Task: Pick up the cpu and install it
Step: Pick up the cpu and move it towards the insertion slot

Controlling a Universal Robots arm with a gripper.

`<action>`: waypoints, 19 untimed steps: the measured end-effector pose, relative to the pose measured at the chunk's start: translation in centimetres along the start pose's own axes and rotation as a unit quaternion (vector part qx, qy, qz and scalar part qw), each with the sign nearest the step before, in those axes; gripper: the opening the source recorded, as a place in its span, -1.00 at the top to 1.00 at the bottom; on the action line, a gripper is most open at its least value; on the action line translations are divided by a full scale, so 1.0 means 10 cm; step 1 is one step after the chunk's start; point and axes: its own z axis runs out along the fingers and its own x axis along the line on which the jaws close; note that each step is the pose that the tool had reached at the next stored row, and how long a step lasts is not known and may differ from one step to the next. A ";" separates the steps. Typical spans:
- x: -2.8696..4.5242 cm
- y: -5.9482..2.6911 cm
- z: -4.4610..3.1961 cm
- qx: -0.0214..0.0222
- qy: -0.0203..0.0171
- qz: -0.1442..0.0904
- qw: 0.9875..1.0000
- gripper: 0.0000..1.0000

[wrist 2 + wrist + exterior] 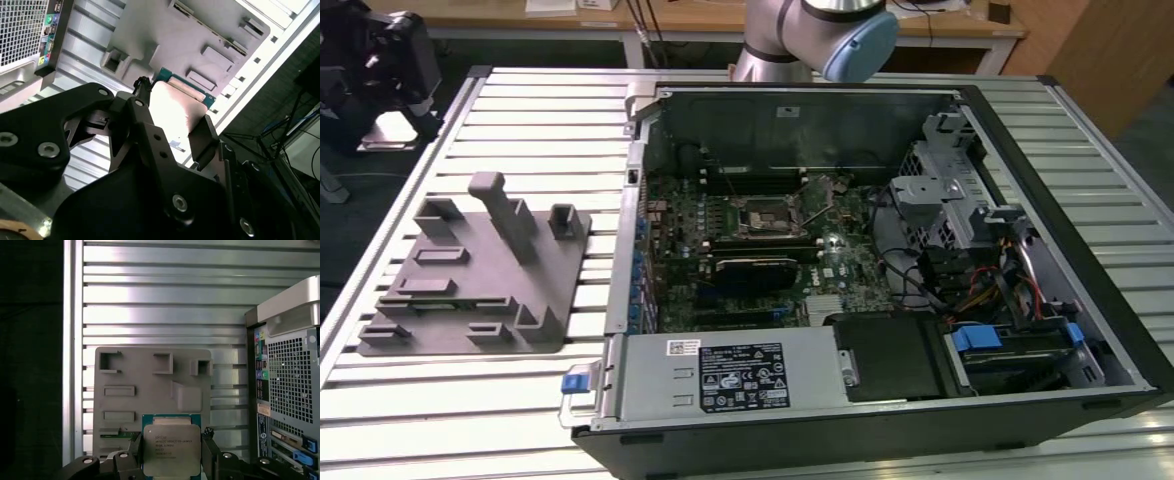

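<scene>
The cpu (167, 450) is a small square chip with a pale silver top and a green rim. My gripper (171, 441) is shut on it, one black finger on each side. In the second wrist view the cpu (175, 107) looks pale and washed out between the same fingers (202, 132). Both wrist views show it held well above the grey fixture plate (150, 375), apart from it. The open computer case (854, 280) lies on the table, with the bare square socket (761, 212) on its motherboard.
The grey fixture plate (467, 290) with upright posts lies on the slatted metal table (520, 130), at the exterior view's left of the case. The arm's base (781, 40) stands behind the case. A black heatsink block (754, 268), drive cages and cables fill the case.
</scene>
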 end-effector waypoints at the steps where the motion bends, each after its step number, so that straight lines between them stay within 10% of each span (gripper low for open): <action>1: -0.024 0.001 0.002 0.000 0.000 0.000 1.000 -0.09; 19: -0.485 0.016 0.031 0.000 0.000 0.000 1.000 -0.09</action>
